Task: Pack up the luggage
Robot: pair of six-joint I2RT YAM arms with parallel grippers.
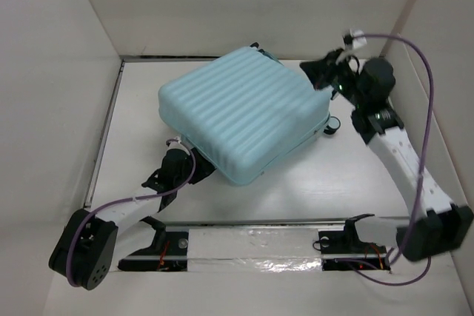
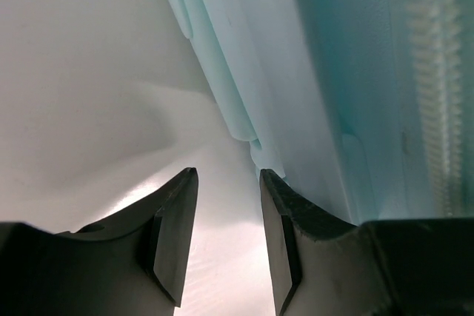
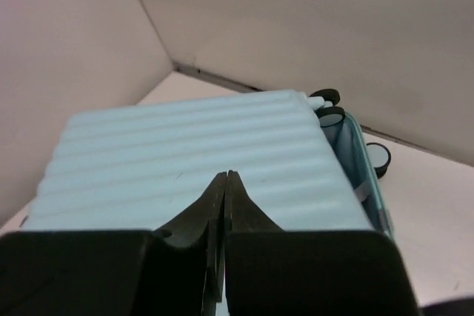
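The luggage (image 1: 241,112), a pale aqua ribbed hard-shell suitcase, lies flat and askew in the middle of the table. Its lid is down but slightly ajar at the right, where blue lining (image 3: 344,138) shows. My left gripper (image 1: 178,159) sits low at the case's near-left edge. In the left wrist view that gripper (image 2: 228,172) is open with only table between its fingers, and the right finger (image 2: 285,216) lies against the shell's rim (image 2: 255,149). My right gripper (image 1: 326,85) is at the case's far-right corner. Its jaws (image 3: 227,175) are shut and empty just above the ribbed lid (image 3: 185,160).
White walls (image 1: 59,72) box in the table on the left, back and right. Black-and-white wheels (image 3: 379,157) stick out at the case's far end, one near the right arm (image 1: 333,127). A foil-taped strip (image 1: 252,246) runs along the near edge between the arm bases.
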